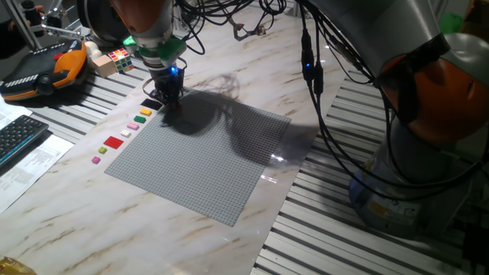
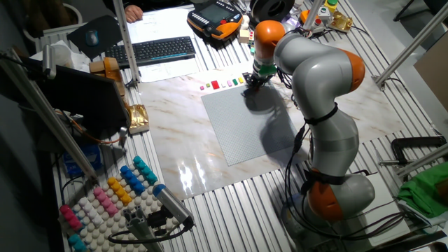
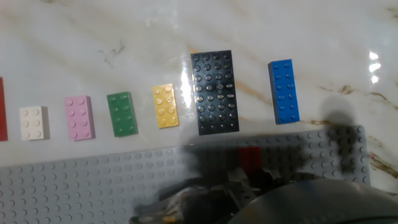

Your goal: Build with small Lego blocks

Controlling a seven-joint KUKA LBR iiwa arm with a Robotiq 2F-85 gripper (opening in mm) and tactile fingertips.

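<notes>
The small Lego blocks are lying in a row on the marble table just beside the grey baseplate: white, pink, green, yellow, black and blue, long axes all pointing across the baseplate's edge. The gripper is hovering over the baseplate's corner near the black one, something red showing at its blurred tip. Whether the fingers are apart or clamped, I cannot tell.

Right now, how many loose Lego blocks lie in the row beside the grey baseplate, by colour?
blue block: 1
black block: 1
yellow block: 1
green blocks: 2
pink blocks: 2
white block: 1
red block: 1
Total: 9
The red patch on the baseplate by the jaws is unclear, so not counted.
</notes>
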